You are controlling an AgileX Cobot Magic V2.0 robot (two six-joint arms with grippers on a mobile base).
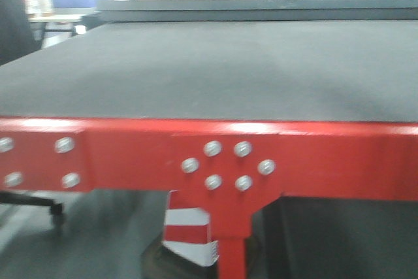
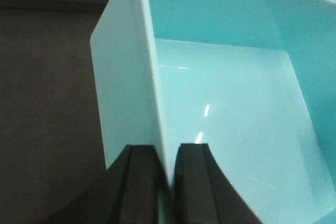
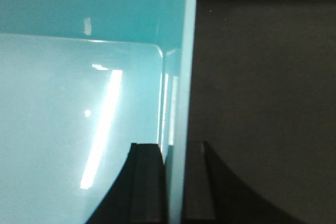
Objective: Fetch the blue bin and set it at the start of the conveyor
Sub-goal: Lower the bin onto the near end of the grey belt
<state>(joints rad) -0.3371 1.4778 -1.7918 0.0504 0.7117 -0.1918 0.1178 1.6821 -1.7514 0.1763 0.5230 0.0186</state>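
Note:
The blue bin [image 2: 226, 103] is a pale turquoise open tub with nothing inside. My left gripper [image 2: 167, 153] is shut on its left wall, one finger outside and one inside. My right gripper [image 3: 174, 150] is shut on the bin's [image 3: 73, 108] right wall in the same way. Dark belt shows beside the bin in both wrist views; I cannot tell whether the bin rests on it. In the front view the conveyor start [image 1: 209, 70] is a wide grey-green belt with a red bolted frame [image 1: 215, 155] along its near edge. Neither the bin nor the grippers appear there.
A red and white striped post [image 1: 189, 233] and a red leg [image 1: 232, 253] stand under the frame. A chair base [image 1: 39, 204] sits low at the left. Boxes and shelving stand beyond the belt's far end.

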